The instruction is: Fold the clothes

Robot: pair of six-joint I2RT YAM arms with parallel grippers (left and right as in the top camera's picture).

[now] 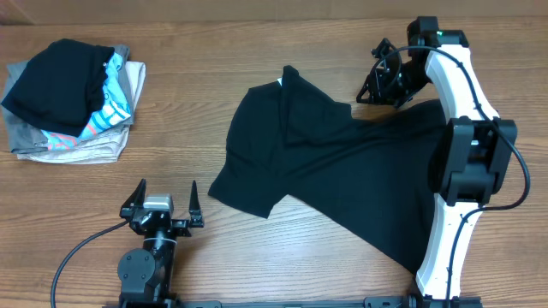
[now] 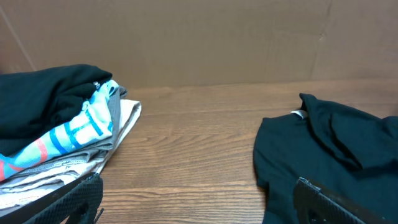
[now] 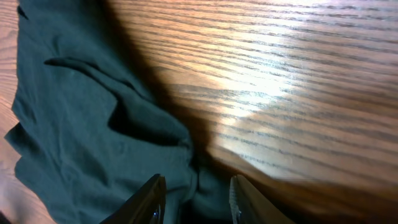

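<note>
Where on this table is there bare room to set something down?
The widest bare stretch of table lies between the pile of folded clothes and the black T-shirt, from the far edge down to the left claw. A narrower strip runs beyond the shirt's far side. The right is crowded: shirt spread under the right arm.

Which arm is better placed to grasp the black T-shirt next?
Probably the right arm: its jaws sit at the far edge of the black T-shirt, nothing between them yet. The left arm has its jaws open, apart from it.
</note>
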